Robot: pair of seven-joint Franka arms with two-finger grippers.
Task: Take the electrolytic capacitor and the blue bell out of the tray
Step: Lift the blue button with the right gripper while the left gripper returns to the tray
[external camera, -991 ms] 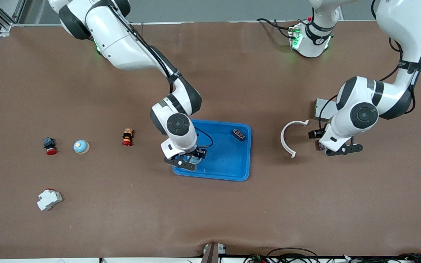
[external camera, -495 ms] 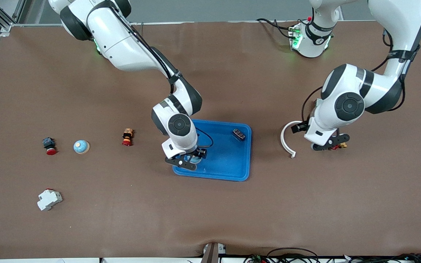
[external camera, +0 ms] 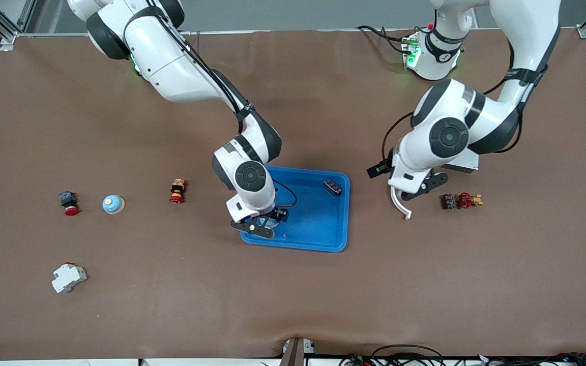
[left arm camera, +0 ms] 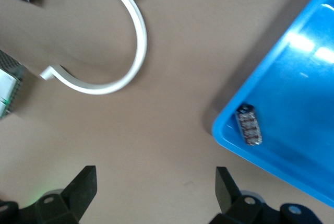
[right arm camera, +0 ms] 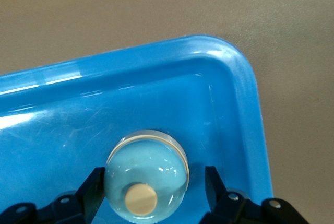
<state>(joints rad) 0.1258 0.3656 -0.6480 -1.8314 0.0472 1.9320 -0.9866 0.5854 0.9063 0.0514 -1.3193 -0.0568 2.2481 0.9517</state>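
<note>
My right tool point(right arm camera: 151, 192) straddles the blue bell point(right arm camera: 147, 176) in the tray point(external camera: 318, 231), fingers wide, ready to grip; my left tool point(left arm camera: 156, 192) hangs wide over the surface beside the tray, empty.

The bright blue tray point(external camera: 318, 231) lies flat on the counter. The blue bell point(right arm camera: 147, 177), a pale dome with a tan button on top, sits upright in the tray's corner nearest the front camera. A small dark component point(external camera: 332, 187), perhaps the capacitor, lies in the farthest corner.
</note>
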